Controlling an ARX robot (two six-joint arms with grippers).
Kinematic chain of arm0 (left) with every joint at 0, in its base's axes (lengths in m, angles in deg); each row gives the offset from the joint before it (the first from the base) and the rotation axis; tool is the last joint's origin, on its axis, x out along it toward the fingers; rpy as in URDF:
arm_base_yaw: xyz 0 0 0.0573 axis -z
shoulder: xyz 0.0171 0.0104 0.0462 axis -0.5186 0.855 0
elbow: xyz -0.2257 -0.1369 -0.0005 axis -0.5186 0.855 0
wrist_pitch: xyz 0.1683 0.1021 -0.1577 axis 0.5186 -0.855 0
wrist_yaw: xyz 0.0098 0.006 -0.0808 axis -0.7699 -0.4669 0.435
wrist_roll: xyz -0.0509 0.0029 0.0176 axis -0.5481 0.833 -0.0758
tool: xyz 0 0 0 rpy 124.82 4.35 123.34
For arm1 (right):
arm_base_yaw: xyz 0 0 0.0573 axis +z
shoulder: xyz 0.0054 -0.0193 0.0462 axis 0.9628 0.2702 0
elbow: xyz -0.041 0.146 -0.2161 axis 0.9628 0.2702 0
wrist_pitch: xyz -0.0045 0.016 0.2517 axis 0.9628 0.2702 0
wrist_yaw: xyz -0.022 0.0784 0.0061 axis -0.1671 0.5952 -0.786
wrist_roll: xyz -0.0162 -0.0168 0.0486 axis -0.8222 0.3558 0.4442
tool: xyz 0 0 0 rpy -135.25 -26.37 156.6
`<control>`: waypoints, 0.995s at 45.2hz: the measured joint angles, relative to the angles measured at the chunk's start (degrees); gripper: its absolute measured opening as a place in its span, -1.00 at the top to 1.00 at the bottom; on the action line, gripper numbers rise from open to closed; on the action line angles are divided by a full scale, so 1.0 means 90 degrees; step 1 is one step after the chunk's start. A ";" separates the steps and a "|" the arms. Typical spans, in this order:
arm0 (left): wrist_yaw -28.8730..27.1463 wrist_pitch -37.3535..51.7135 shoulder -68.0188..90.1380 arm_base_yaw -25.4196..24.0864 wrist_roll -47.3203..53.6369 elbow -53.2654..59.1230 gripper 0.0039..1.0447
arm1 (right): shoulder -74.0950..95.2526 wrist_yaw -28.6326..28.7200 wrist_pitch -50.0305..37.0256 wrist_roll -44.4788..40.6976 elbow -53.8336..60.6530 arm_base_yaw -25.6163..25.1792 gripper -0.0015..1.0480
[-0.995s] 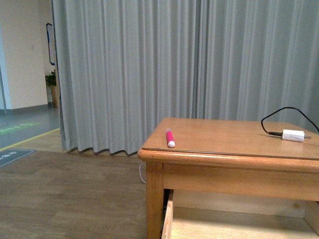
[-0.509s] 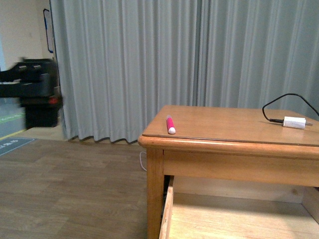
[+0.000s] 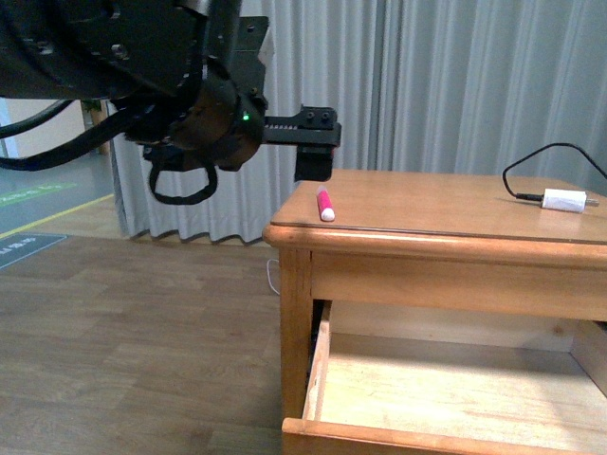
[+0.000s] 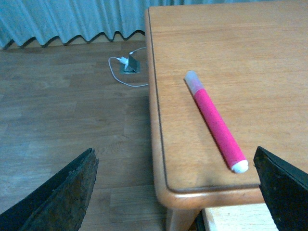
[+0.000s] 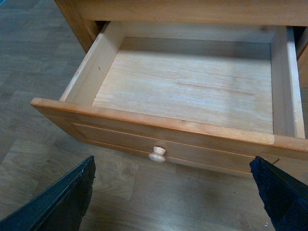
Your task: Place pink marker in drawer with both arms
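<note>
Left gripper [image 4: 173, 192] spread wide, both black fingers [image 4: 57, 195] far apart with nothing between them. It hangs over the left front corner of the table [image 3: 436, 204], clear of the wood. The left arm [image 3: 180, 76] fills the upper left of the front view.

The marker [image 4: 216, 122] lies flat on the tabletop, close to the left edge. Its white tip points at the front edge and its pale, clear end faces the curtain [image 3: 455, 85]. In the left wrist view it sits ahead of the open fingers and touches neither. In the front view one finger hangs just above and behind the far end of the marker [image 3: 324, 204].

Right gripper [image 5: 173, 195] is also wide apart and holds nothing. It hovers in front of the drawer [image 5: 159, 122], which is pulled well out from under the tabletop, with its pale wooden bottom in full view. The round knob [image 5: 157, 154] sits on the drawer's front panel, between the two right fingers in that view and untouched.

Over on the right of the tabletop, well apart from the marker, sits a white plug [image 3: 561, 200] with a black cable [image 3: 541, 156] looping up behind it.
</note>
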 joint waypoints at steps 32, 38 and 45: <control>-0.0221 -0.1469 0.2237 0.0386 0.0185 -0.2769 -0.89 | 0.0000 0.0000 0.0000 0.0000 0.0000 0.0000 -0.84; -0.0194 -0.1508 0.2254 0.0403 0.0177 -0.2776 -0.89 | 0.0000 0.0000 0.0000 0.0000 0.0000 0.0000 -0.84; -0.0124 -0.1576 0.2254 0.0418 0.0182 -0.2776 -0.38 | 0.0000 0.0000 0.0000 0.0000 0.0000 0.0000 -0.84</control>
